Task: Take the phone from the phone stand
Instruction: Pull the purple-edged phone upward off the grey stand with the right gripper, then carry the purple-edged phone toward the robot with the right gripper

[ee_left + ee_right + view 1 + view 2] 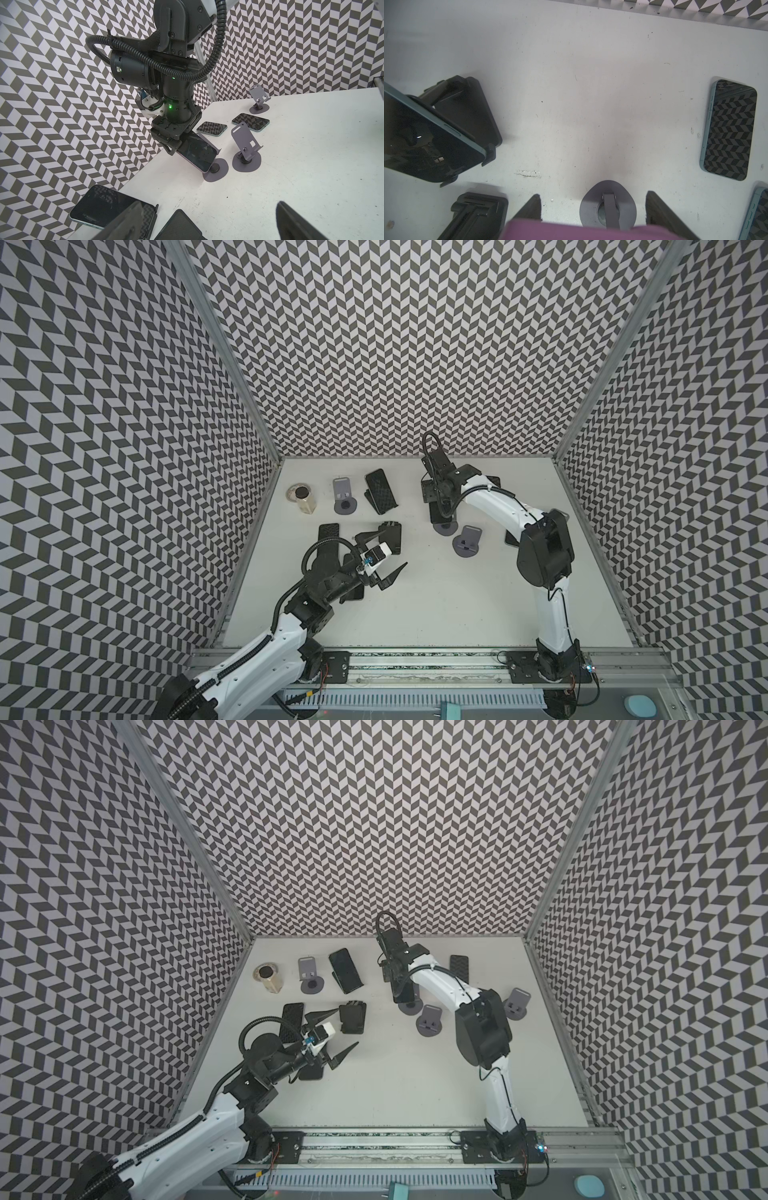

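One purple-backed phone [197, 154] leans on its grey stand [216, 173], toward the back of the table [436, 605]. The right gripper [592, 198] reaches down over the phone's upper end, jaws close at either edge; whether they press it I cannot tell. The left gripper [397, 546] hovers well apart, jaws spread wide, holding nothing.

Three walls [395, 344] enclosed the station, all papered in a grey-and-white chevron pattern. Aluminium corner posts [224, 356] marked both rear joints. The white tabletop [436, 605] served as floor of the cell; in the right wrist view it bore dark specks [542, 101] and one pale scuff [528, 173]. A metal rail [374, 1144] and slotted cable duct [374, 1179] ran along the front edge. Lighting was even, shadows soft.
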